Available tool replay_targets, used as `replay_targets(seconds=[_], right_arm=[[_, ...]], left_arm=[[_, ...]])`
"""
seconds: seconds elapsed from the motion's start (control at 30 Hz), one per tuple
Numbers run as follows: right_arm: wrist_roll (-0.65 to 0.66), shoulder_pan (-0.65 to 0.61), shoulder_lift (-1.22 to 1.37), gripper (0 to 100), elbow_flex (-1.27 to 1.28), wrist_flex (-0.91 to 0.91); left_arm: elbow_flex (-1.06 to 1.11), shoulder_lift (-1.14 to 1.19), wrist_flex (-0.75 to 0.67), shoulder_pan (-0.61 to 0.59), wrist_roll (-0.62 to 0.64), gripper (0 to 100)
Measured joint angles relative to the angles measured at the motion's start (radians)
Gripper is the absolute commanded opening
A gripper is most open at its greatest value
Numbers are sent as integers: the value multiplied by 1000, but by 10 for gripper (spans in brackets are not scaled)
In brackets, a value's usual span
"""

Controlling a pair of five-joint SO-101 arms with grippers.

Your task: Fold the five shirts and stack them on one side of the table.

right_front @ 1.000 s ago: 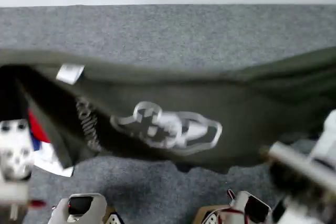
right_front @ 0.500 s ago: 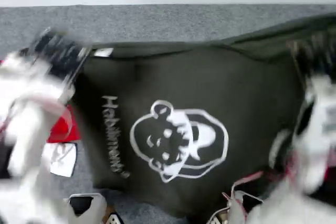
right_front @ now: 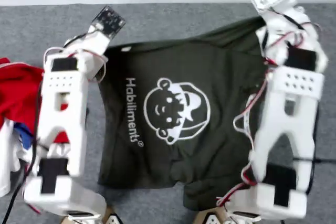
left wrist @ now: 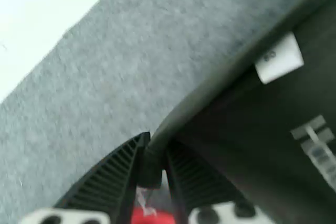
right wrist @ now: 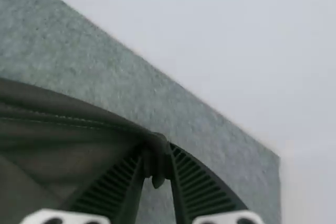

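A dark green shirt (right_front: 173, 129) with a white cartoon print is held spread over the grey table (right_front: 173, 22). My left gripper (left wrist: 155, 156) is shut on the shirt's far left edge (left wrist: 210, 87), near its white label (left wrist: 278, 64). My right gripper (right wrist: 156, 163) is shut on the shirt's far right corner (right wrist: 79, 129). From above, the left arm (right_front: 63, 114) runs along the shirt's left side and the right arm (right_front: 286, 103) along its right side, both reaching to the far hem.
A heap of other shirts, red (right_front: 18, 93), white and blue, lies at the table's left edge beside the left arm. Bare grey table stretches beyond the shirt to the far edge.
Both arms have come down, lowering the shirt's far edge toward the table. The shirt went from hanging stretched up high to being held lower with its print showing.
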Motion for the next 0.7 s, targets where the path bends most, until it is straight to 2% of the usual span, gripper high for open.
replay_targets(seconds=[0.2, 0.33, 0.53, 0.7], right_arm=[[-2, -25, 167, 10, -18, -307], [-2, -31, 272, 10, -138, -431], [-2, -31, 439, 10, -394, -466], [26, -31, 493, 10, -491, -374]], left_arm=[[-417, 321, -28, 0, 0, 5], [-756, 519, -28, 0, 0, 5], [-1189, 767, -26, 2, -5, 5], [-1412, 882, 129, 2, -81, 5]])
